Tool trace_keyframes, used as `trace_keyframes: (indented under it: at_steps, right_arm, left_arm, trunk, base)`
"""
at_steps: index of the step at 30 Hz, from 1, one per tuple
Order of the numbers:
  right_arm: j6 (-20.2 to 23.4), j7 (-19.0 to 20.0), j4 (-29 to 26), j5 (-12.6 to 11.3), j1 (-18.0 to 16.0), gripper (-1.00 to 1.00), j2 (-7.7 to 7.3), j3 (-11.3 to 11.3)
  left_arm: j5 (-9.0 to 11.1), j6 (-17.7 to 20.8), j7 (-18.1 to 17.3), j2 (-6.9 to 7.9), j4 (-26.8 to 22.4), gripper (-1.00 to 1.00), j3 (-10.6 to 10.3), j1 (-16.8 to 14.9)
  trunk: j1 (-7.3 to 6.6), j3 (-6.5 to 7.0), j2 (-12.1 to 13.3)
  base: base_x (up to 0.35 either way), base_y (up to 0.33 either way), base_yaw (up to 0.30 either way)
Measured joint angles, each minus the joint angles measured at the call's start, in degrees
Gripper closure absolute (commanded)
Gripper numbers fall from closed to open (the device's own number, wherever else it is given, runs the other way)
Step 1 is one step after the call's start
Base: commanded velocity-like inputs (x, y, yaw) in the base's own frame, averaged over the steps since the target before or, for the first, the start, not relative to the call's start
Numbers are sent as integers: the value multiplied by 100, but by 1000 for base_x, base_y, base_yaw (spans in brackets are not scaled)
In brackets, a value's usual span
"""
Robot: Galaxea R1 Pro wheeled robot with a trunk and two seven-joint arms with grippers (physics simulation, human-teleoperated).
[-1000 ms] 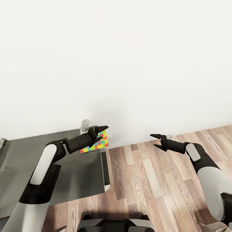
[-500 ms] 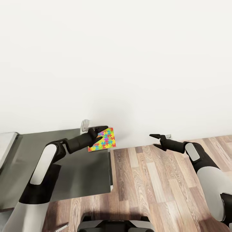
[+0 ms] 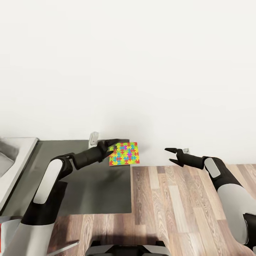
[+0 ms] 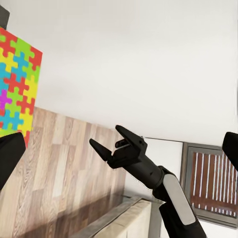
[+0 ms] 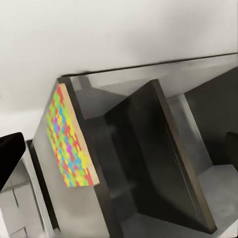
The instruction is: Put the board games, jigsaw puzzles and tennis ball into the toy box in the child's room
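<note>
Left end effector (image 3: 113,147): open and empty, near a jigsaw puzzle (image 3: 124,153), which lies on the surface, its multicoloured face turned toward the head camera, over the far right corner of the dark-grey wing (image 3: 99,185). The same slab appears in the left wrist view (image 4: 17,84) beside a black finger, and edge-on in the right wrist view (image 5: 69,144). Right end effector (image 3: 171,155): fingers apart, nothing between them, held out over the wood-plank floor (image 3: 185,209), well apart from the puzzle; it also appears in the left wrist view (image 4: 110,143). Step in hand, as judged: you are to carry this puzzle to the toy box; neither the pick nor the placing is done. Next move calls for: gripping the puzzle, swinging the view and left arm toward the lighter, higher part of the surface (image 3: 16,156) at far left, finding the toy box, then lowering the slab flat inside before you release. Surface: dark-grey wing bare under the arm, a small grey fitting (image 3: 94,138) at its back edge. Room: plain white wall (image 3: 142,71), plank floor to the right.
</note>
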Motion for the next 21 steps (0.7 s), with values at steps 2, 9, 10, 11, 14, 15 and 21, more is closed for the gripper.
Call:
trace_keyframes:
  at_steps: [2,9,10,11,14,15,21]
  right_arm:
    - [0,6,0,-2,0,-100,-1,1]
    - [5,109,0,-3,1,-100,-10,-3]
    - [6,132,-1,-2,3,-100,-12,-3]
    - [6,133,-1,-2,3,-100,-12,-3]
    - [8,170,1,-5,6,-100,-14,-3]
    - [9,183,2,-6,7,-100,-15,-5]
    - [14,214,4,-10,10,-100,-35,-10]
  left_arm:
    - [0,0,0,0,0,-100,0,0]
    - [0,-1,0,-5,0,-100,-2,-5]
    - [2,-1,0,-6,0,-100,-3,-7]
    - [1,-1,0,-6,0,-100,-3,-7]
    - [6,-1,5,-10,0,-100,-6,-28]
    - [11,-1,13,-16,2,-100,-6,-55]
    - [61,36,118,-70,59,-100,-8,-489]
  trunk:
    - [0,10,0]
    - [0,44,0]
    - [0,47,0]
    - [0,51,0]
    - [0,58,0]
    - [0,60,0]
    - [0,68,0]
  base:
    - [0,0,246]
    - [0,0,253]
    - [0,0,244]
    - [0,0,214]
    - [0,0,160]
    - [0,0,137]
    - [0,0,78]
